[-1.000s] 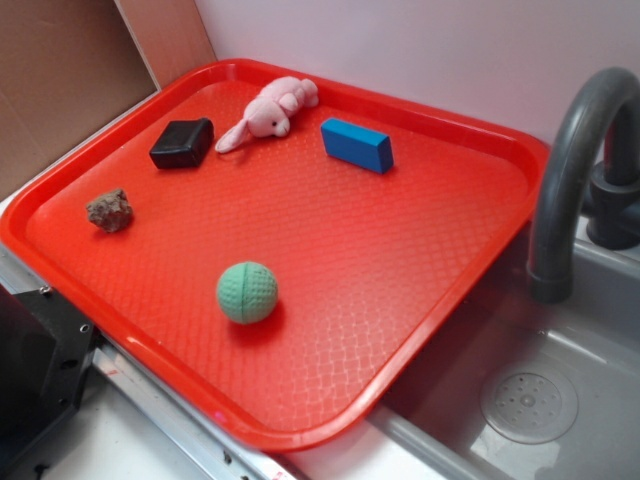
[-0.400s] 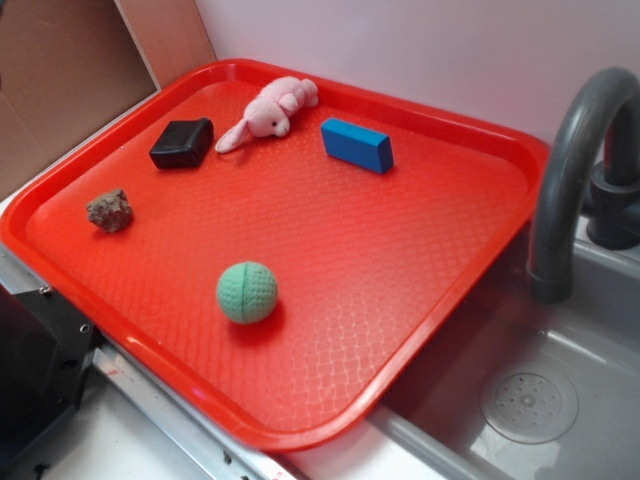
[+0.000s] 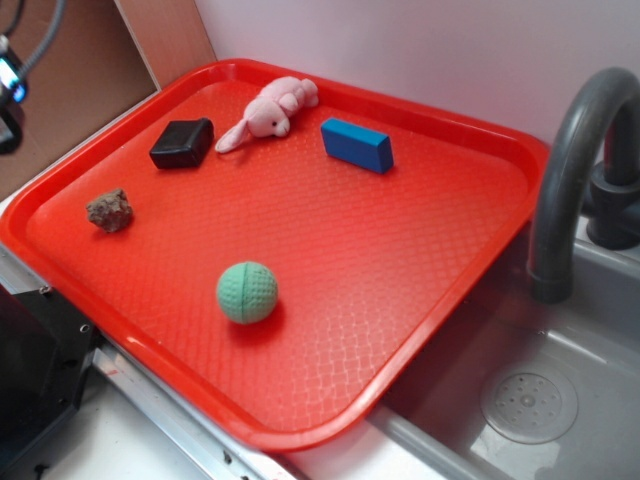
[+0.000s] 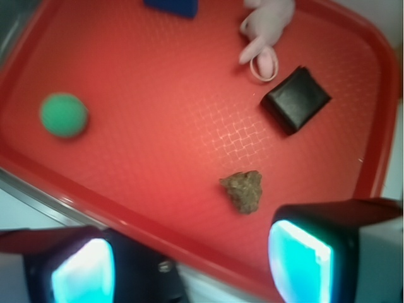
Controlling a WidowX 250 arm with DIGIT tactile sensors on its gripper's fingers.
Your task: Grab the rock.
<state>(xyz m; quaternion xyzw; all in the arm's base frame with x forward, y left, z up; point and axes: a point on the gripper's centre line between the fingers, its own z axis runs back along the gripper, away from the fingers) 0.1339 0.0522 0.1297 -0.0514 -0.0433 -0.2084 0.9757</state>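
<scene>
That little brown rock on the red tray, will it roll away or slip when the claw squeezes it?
The rock looks lumpy and irregular, so it probably will not roll the way the green ball could. Its rough surface should give the fingers some grip, though uneven faces might make it twist. It looks hard, so likely stiff and fairly heavy for its size.

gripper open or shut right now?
Open. In the wrist view the gripper has its two fingers wide apart with nothing between them; the rock lies untouched on the tray.
</scene>
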